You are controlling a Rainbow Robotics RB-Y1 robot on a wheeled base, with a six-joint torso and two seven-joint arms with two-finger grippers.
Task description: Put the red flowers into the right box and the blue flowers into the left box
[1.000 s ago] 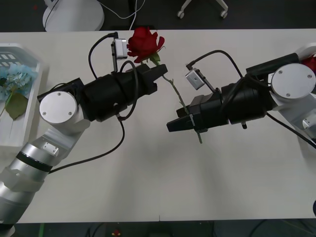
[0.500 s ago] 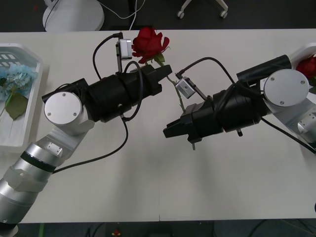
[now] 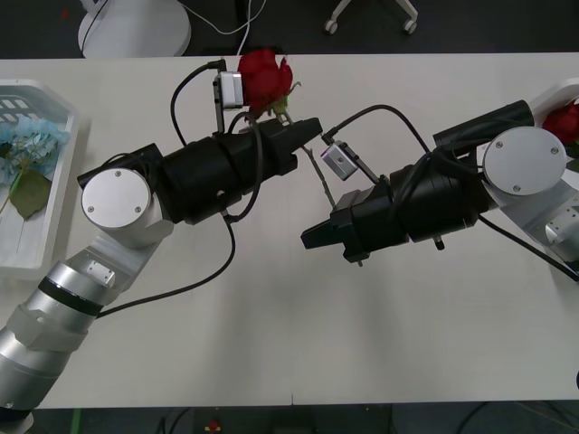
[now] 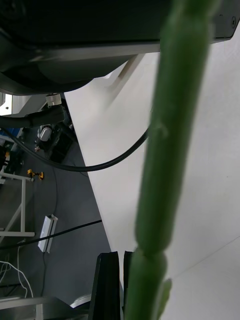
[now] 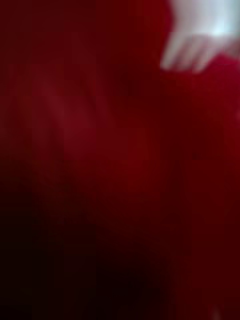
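One of the red flowers (image 3: 269, 77) (image 5: 100, 150), a rose, is held up over the middle of the table between both arms. My left gripper (image 3: 310, 129) is opening around its stem just under the head. My right gripper (image 3: 312, 238) is shut on the lower stem (image 4: 165, 150), whose end pokes out beneath it. The left box (image 3: 56, 95) at the table's left edge holds blue flowers (image 3: 27, 145) with green leaves. The right box (image 3: 547, 95) shows at the far right edge behind my right arm, with another red flower (image 3: 568, 122) inside it.
Bare white table (image 3: 271, 344) spreads in front of both arms. Black cables loop off both wrists. Beyond the table's far edge lies dark floor with a white round base (image 3: 136, 27) and a chair's wheeled feet (image 3: 371, 18).
Both arms drew closer together around the rose; my right gripper slid left and down the stem, and the rose head shifted slightly behind my left wrist camera.
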